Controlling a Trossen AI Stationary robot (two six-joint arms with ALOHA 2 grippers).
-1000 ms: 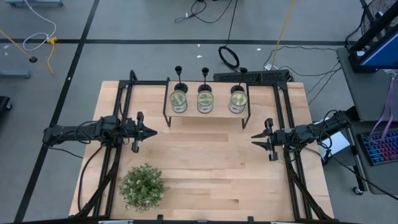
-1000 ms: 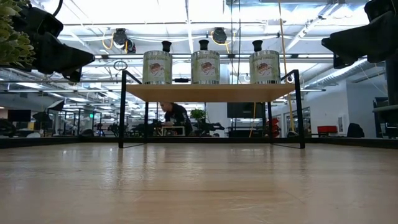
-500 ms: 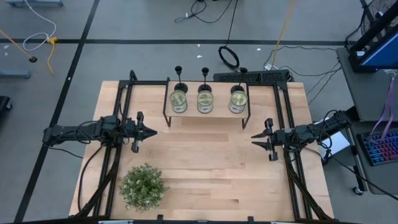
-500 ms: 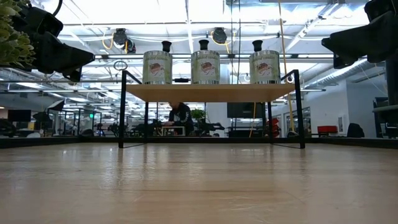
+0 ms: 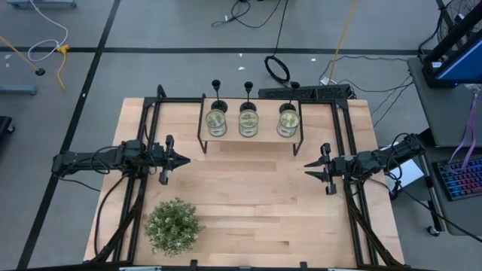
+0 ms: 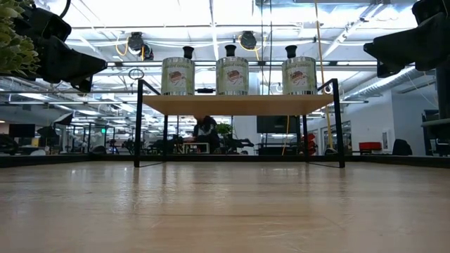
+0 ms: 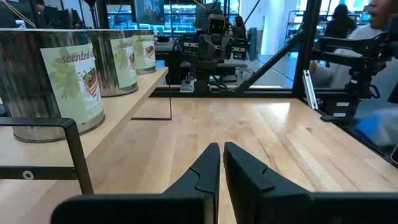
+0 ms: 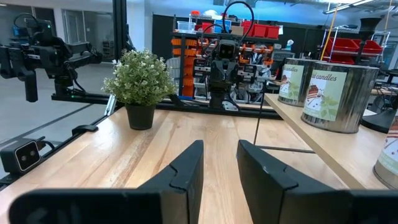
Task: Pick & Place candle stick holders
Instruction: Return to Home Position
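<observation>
I hold my left pincer [image 5: 184, 159] together at the table's [image 5: 248, 203] 9 o'clock and my right pincer [image 5: 307, 165] slightly apart at 3, both empty, so nothing blocks the holders [image 5: 248, 86] lined up on the shelf [image 5: 230, 138] at 12.

Grey floor [image 5: 173, 26] with dark tape lines [image 5: 188, 50] and loose cables [image 5: 245, 11], keyboard [image 5: 456, 181] on a stand at right; beyond, an open hall under bright ceiling lights [image 6: 162, 14], racks with red bins [image 8: 258, 29], a person [image 6: 205, 128] far off.
</observation>
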